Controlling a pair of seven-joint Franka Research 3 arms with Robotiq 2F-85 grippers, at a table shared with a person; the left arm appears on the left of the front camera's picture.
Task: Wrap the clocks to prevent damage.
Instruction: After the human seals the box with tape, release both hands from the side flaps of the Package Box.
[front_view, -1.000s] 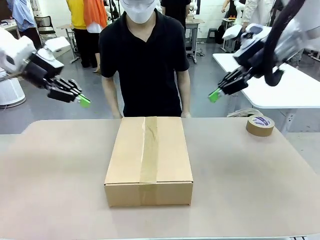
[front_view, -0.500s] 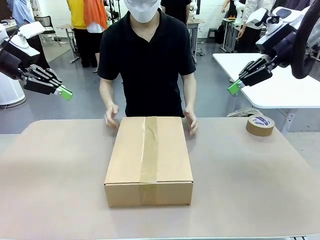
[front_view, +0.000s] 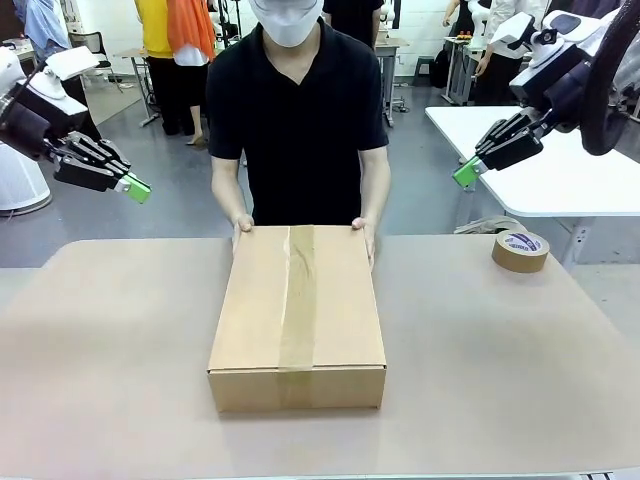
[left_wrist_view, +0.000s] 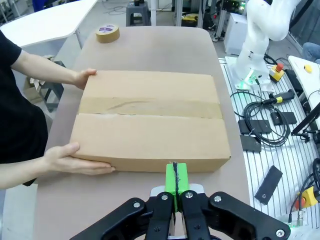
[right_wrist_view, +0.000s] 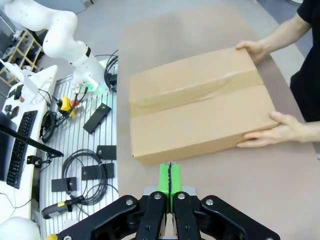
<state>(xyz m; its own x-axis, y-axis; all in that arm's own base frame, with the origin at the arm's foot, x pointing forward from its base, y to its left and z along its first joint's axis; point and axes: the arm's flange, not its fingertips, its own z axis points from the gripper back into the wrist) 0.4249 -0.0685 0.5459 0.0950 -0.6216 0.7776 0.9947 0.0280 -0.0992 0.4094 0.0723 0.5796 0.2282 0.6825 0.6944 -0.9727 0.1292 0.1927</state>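
**Person takes hold of the sealed box**

The person's hands (front_view: 243, 222) have come to grip the far corners of the taped cardboard box (front_view: 297, 315) mid-surface — packing looks finished. Left tool (front_view: 137, 187) and right tool (front_view: 463, 173) stay raised, fingers together, empty.

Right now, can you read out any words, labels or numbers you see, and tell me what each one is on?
Roll of tape: blue print on the top label, too small and blurred to read.
Cardboard box: plain, with a strip of brown tape along the top, no print to read.
Nothing else in these views carries text that can be read.
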